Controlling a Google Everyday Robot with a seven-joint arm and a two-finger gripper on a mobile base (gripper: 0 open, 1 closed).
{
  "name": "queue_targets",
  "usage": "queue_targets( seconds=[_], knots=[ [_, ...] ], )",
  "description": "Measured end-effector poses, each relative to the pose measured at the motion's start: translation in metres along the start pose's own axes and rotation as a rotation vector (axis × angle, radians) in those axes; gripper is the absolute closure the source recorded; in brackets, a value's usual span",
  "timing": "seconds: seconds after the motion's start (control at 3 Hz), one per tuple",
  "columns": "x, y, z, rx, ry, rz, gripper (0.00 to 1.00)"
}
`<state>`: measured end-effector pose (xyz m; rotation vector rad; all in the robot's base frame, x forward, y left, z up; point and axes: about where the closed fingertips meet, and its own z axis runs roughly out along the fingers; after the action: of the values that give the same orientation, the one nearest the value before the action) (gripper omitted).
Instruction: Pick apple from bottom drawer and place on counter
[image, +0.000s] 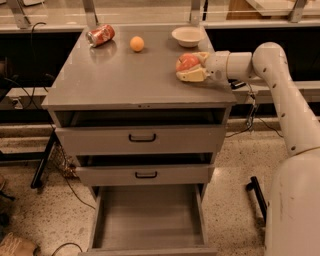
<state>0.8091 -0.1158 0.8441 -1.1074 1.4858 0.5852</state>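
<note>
Three grey drawers stand pulled out from the cabinet by differing amounts: the top drawer (142, 138) and the middle drawer (145, 175), each with a black handle, are open a little, while the bottom drawer (150, 220) is drawn far out with its plain grey floor in view. Over the right side of the counter (125, 82), near its right edge, the gripper (184, 68) reaches in from the right on the white arm (277, 80), its cream fingers (191, 76) opening around the apple (187, 62), one below the fruit and one above and behind it. Whether the apple touches the surface or hangs just above it cannot be told. Just behind the gripper sits a pale bowl (188, 36); farther left along the back are a small orange (137, 43) and a red soda can (100, 35) lying on its side.
</note>
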Motion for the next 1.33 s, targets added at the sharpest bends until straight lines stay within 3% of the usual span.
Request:
queue_targets(
  seconds=[0.33, 1.0, 1.33],
  knots=[
    [0.0, -0.001, 0.0, -0.003, -0.001, -0.003, 0.0],
    [-0.007, -0.006, -0.01, 0.019, -0.014, -0.024, 0.0],
    [-0.023, -0.016, -0.037, 0.091, -0.028, -0.07, 0.0]
  ],
)
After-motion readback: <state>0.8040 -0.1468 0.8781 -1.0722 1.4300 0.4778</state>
